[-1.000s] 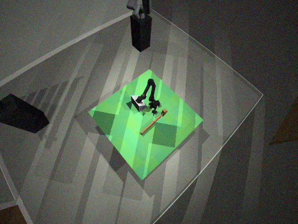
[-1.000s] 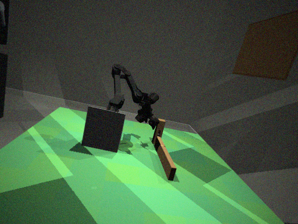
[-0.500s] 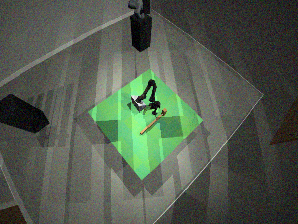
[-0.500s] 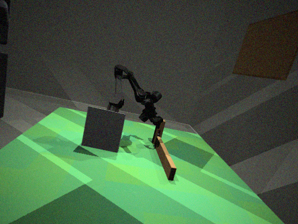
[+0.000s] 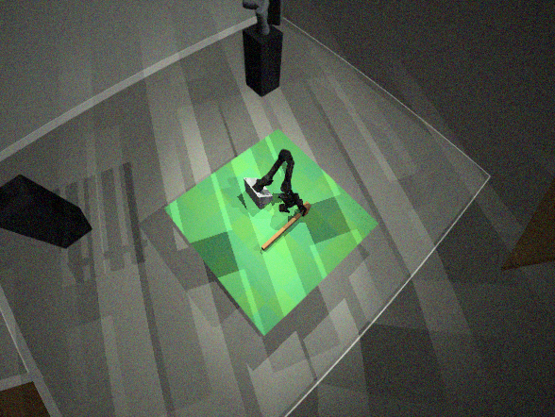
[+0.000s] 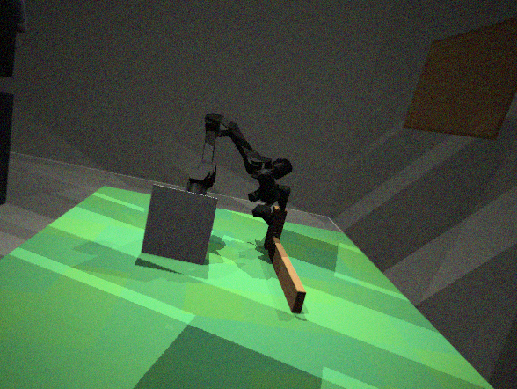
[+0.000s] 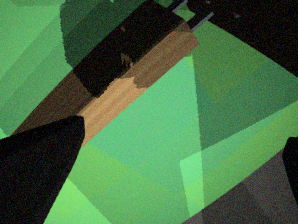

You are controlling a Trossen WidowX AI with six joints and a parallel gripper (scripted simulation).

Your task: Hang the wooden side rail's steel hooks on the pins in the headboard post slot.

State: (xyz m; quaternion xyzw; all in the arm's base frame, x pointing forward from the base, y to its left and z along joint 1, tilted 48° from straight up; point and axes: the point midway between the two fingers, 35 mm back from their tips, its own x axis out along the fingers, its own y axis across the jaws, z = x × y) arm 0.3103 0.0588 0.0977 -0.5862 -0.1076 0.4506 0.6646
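Where the black jointed arm [image 5: 285,157] [image 6: 241,140] arches high and bends downward, its pincer [image 5: 294,210] [image 6: 273,220] [image 7: 186,136] is spread, holding nothing, beside the upright wooden post [image 5: 307,207] [image 6: 277,226] [image 7: 250,35]. The long wooden rail [image 5: 283,231] [image 6: 287,277] [image 7: 117,95] lies on the green desk [image 5: 278,292] [image 6: 88,317] [image 7: 145,150], its steel hooks [image 7: 202,21] toward the post; their seating is unclear. A grey block [image 5: 255,192] [image 6: 180,224] stands at the arm's base.

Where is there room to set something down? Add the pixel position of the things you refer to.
On the green table [image 5: 264,311] [image 6: 251,352] [image 7: 145,145], either side of the long wooden rail [image 5: 283,232] [image 6: 287,275] [image 7: 115,102], toward or away from the grey box [image 5: 255,192] [image 6: 180,224]. Crowded: the upright wooden post [image 5: 308,208] [image 6: 276,226], with the open gripper [image 5: 294,210] [image 6: 270,211] [image 7: 186,136] close by.
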